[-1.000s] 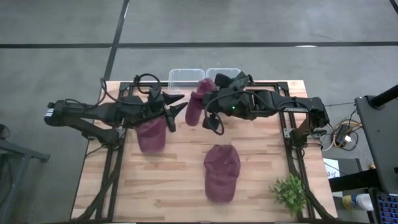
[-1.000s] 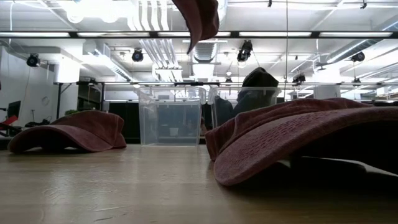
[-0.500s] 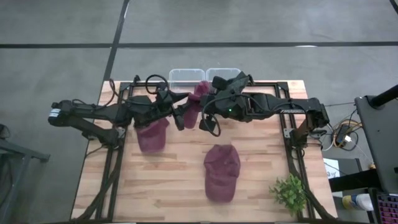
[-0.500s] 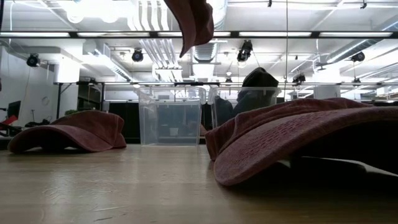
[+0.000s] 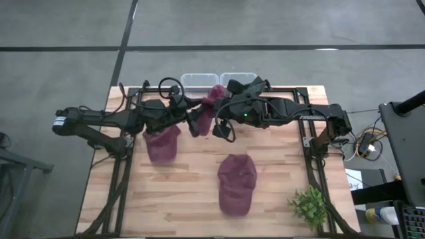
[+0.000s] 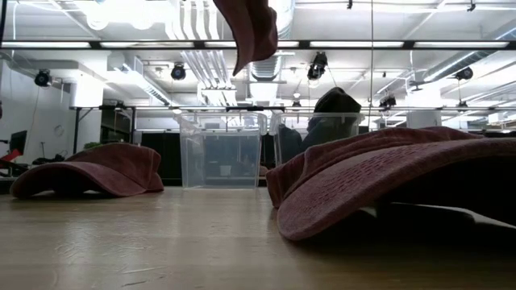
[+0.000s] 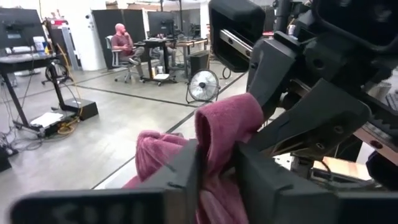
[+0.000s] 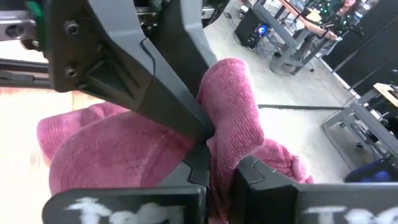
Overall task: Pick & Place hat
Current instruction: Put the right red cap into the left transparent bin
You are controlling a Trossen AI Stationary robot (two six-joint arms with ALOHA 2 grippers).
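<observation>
Midway: right gripper (image 8: 214,180) and left gripper (image 7: 214,168) both pinch raised hat (image 5: 207,111); two hats left, bins (image 5: 199,81) empty.

Even, diffuse overhead light; ceiling strip lights (image 6: 97,44) glared white in low view. Soft shadows cast on tabletop (image 5: 192,179). Near hat (image 6: 379,177) fairly sharp in low view; wrist-view foregrounds defocused.
</observation>
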